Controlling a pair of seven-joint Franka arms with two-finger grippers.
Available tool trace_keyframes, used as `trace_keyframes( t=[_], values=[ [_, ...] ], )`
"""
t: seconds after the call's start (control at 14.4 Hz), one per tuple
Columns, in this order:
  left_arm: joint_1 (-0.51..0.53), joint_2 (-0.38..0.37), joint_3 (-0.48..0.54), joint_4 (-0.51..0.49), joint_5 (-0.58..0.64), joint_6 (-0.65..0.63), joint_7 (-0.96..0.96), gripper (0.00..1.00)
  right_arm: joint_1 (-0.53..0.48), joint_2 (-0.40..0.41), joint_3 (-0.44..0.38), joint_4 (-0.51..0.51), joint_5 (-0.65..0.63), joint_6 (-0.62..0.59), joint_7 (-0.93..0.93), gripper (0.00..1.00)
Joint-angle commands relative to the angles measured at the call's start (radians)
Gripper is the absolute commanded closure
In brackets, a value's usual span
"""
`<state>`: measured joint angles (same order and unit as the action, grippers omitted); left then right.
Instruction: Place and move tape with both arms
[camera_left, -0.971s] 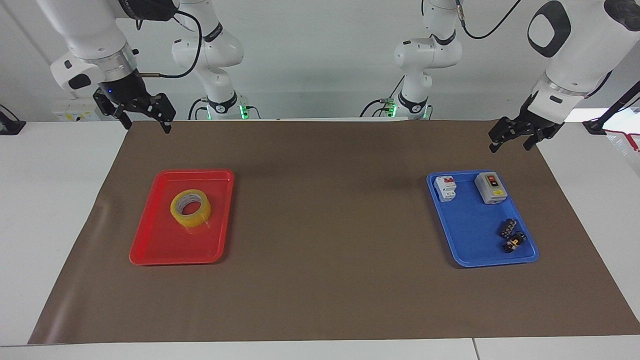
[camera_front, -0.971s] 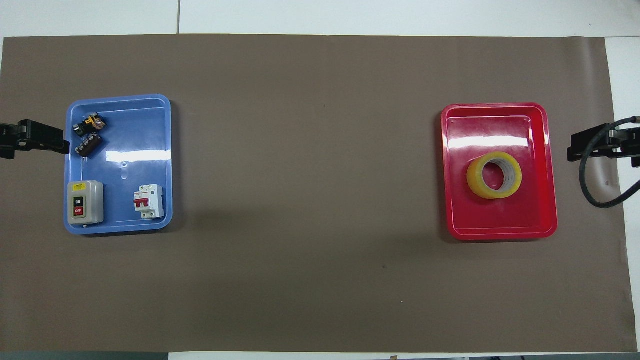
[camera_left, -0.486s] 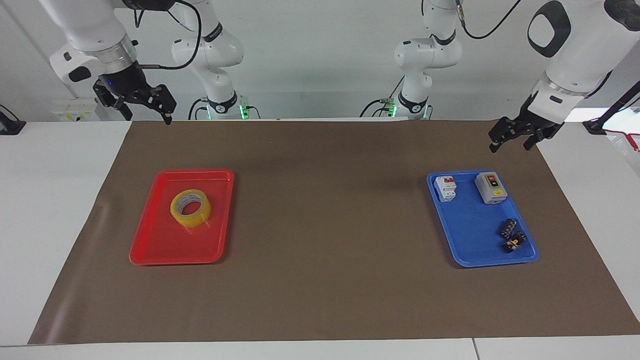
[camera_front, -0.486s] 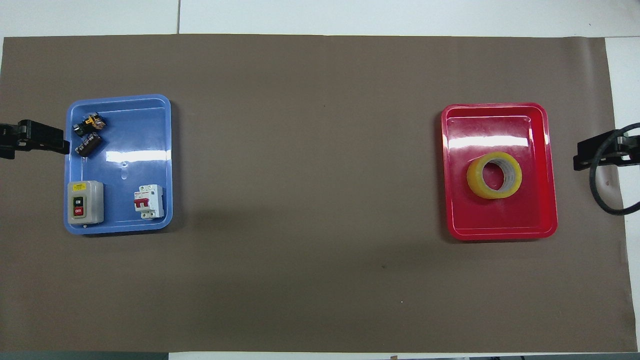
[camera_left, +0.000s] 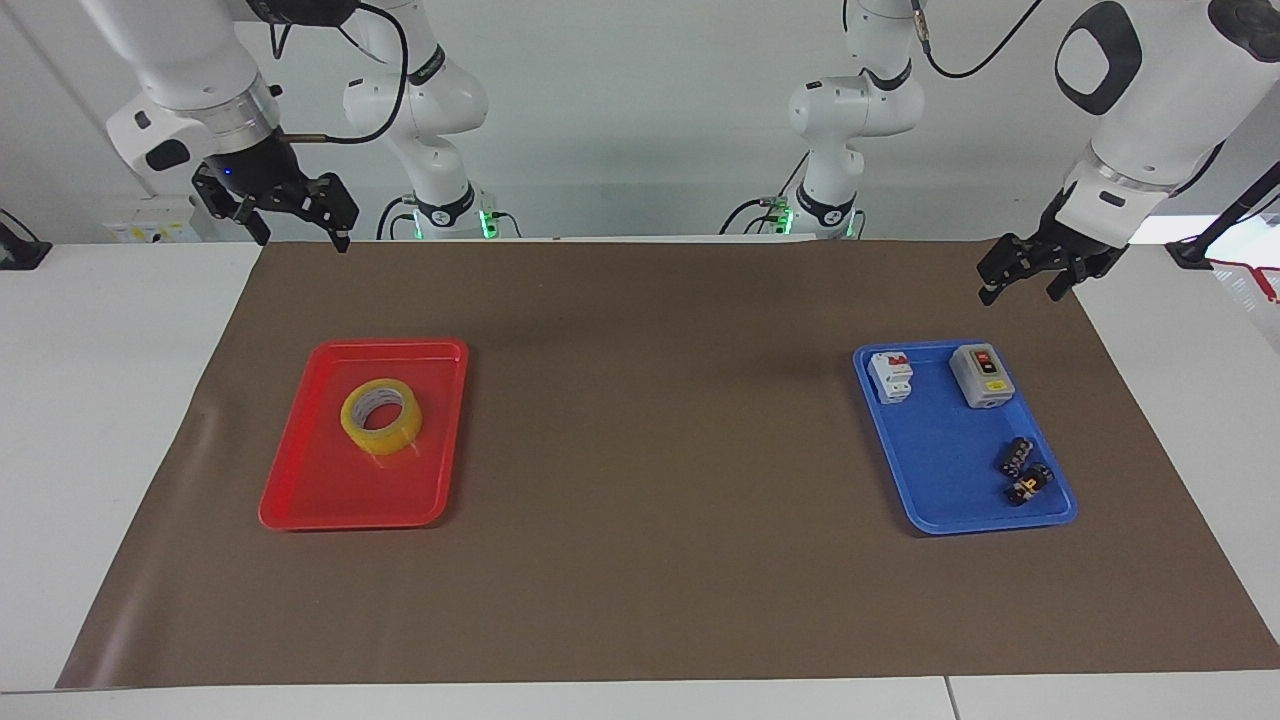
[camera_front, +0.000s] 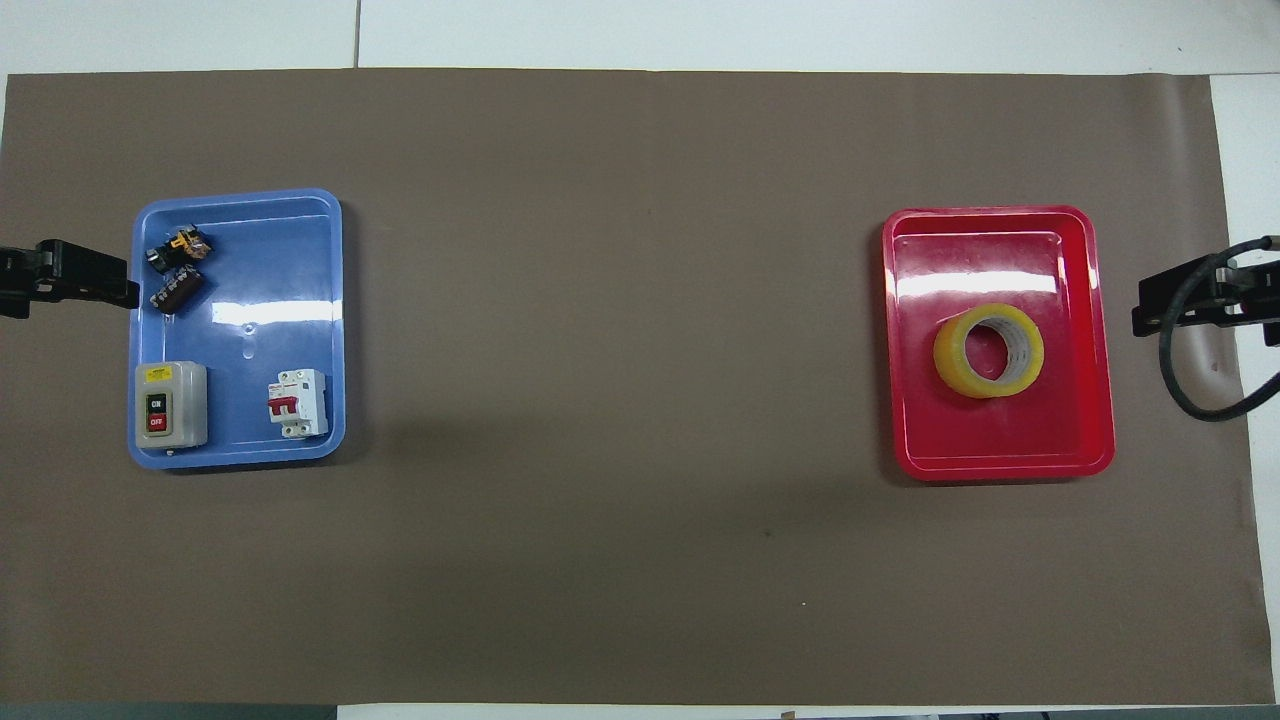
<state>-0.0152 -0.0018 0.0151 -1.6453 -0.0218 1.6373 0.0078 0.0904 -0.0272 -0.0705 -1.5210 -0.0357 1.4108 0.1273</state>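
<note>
The tape (camera_left: 385, 438) is a yellow roll with a white core lying flat in the red tray (camera_left: 330, 500) at the right arm's end of the table. It also shows in the overhead view (camera_front: 950, 355), in the tray (camera_front: 1000, 440). My right gripper (camera_left: 298, 238) is open and empty, up in the air over the brown mat's edge beside the red tray, well apart from the tape; its tip shows in the overhead view (camera_front: 1165, 305). My left gripper (camera_left: 1020, 293) is open and empty, waiting in the air beside the blue tray (camera_left: 940, 470); it also shows in the overhead view (camera_front: 90, 285).
The blue tray (camera_front: 250, 260) at the left arm's end holds a grey on/off switch box (camera_left: 981, 376), a white circuit breaker (camera_left: 891, 377) and small black connectors (camera_left: 1022, 470). A brown mat (camera_left: 650, 450) covers the table between the trays.
My right gripper has barely moved and is still near the mat's edge. The left arm, the tape and the trays have not moved.
</note>
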Motion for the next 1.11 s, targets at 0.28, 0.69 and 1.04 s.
trace_keyframes(
  t=[0.28, 0.69, 1.04],
  values=[
    [0.008, -0.012, 0.002, -0.002, -0.020, -0.008, 0.018, 0.00, -0.005, -0.008, 0.003, -0.018, 0.017, 0.048, 0.000, 0.00],
    [0.008, -0.012, 0.000, -0.002, -0.020, -0.008, 0.018, 0.00, -0.005, -0.008, 0.003, -0.013, 0.013, 0.046, -0.002, 0.00],
    [0.008, -0.012, 0.000, -0.002, -0.020, -0.008, 0.018, 0.00, -0.005, -0.008, 0.003, -0.015, 0.013, 0.046, 0.000, 0.00]
  ],
)
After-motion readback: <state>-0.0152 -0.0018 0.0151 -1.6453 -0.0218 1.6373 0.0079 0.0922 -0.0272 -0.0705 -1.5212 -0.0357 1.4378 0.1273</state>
